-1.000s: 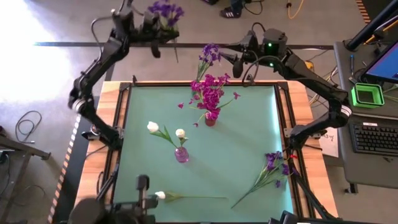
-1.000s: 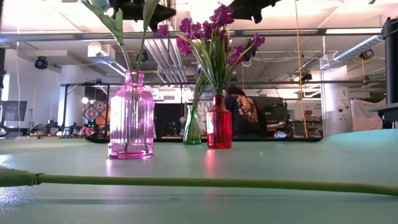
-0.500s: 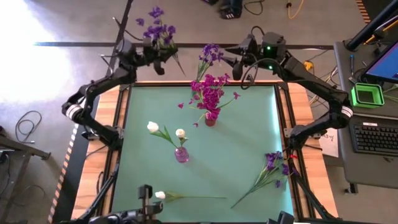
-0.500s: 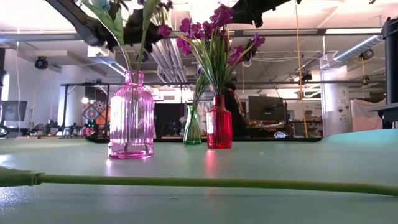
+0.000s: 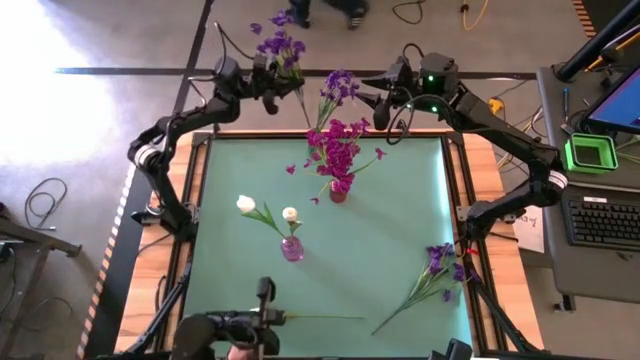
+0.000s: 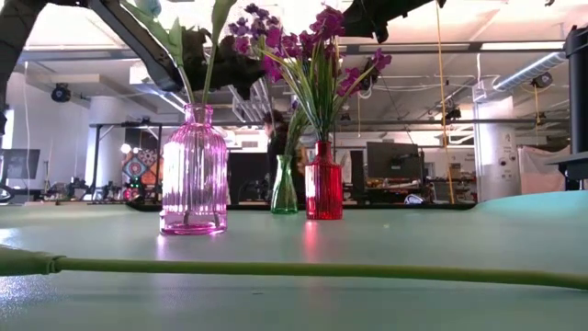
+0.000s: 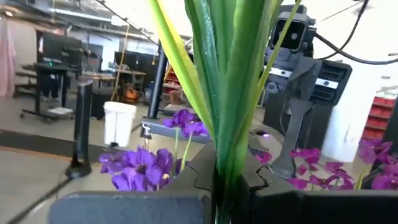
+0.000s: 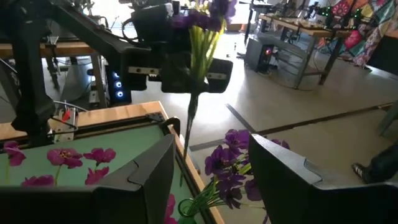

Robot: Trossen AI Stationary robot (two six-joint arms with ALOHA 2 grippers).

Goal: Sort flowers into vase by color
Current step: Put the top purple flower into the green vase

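gripping purple flowers [image 5: 280,45], left tool [image 5: 270,80]

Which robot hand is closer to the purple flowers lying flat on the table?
The right. The right gripper hangs over the table's far edge, on the same side as the loose purple flowers. The left gripper, holding a purple bunch, is diagonally opposite.

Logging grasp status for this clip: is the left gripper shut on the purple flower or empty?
Shut on it. The left gripper clamps the purple flower by its green stem, held in the air beyond the table's far edge.
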